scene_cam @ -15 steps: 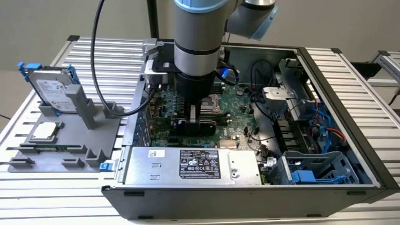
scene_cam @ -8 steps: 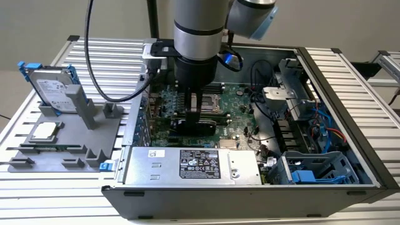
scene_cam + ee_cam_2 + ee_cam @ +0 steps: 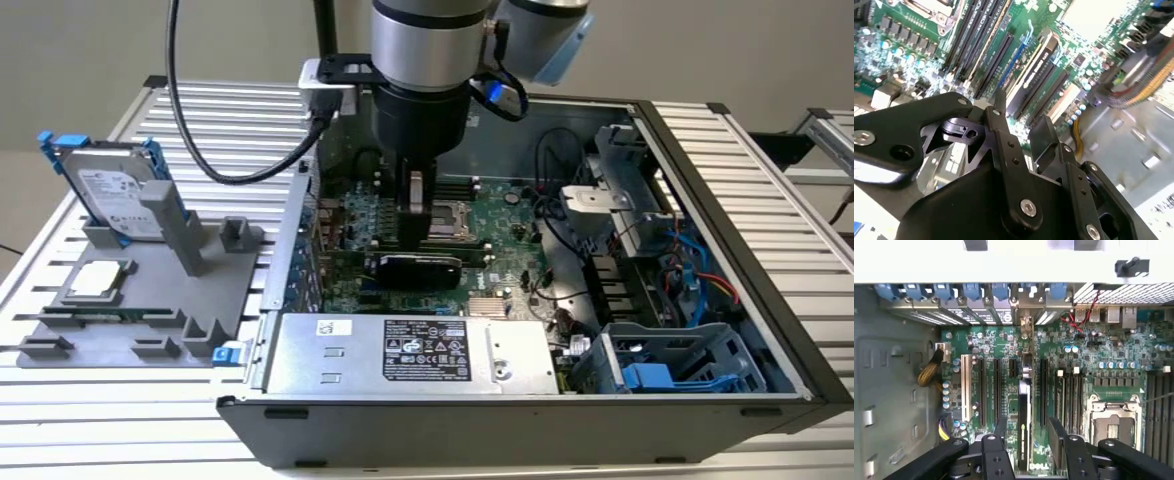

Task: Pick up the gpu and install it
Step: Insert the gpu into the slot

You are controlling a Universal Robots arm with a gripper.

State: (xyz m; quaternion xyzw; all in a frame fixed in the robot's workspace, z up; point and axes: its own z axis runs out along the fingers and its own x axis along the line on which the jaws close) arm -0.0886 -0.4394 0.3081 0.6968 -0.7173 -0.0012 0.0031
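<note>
Open computer case (image 3: 747, 330) on slatted bench, gpu (image 3: 1024, 425) seated upright in motherboard slot, tool (image 3: 1026, 427) released astride it.

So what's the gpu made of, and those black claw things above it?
The gpu stands on edge in a motherboard slot. It looks like a green circuit board with a black, probably plastic, slightly shiny cover, and a silvery metal bracket at its end. The gripper fingers look like matte black metal, judging by their flat bolted links, though painted plastic is possible.

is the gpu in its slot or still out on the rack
In. The gpu stands on edge in a motherboard slot inside the case, between the open pincer fingers; whether it is fully seated, cannot tell.
</note>
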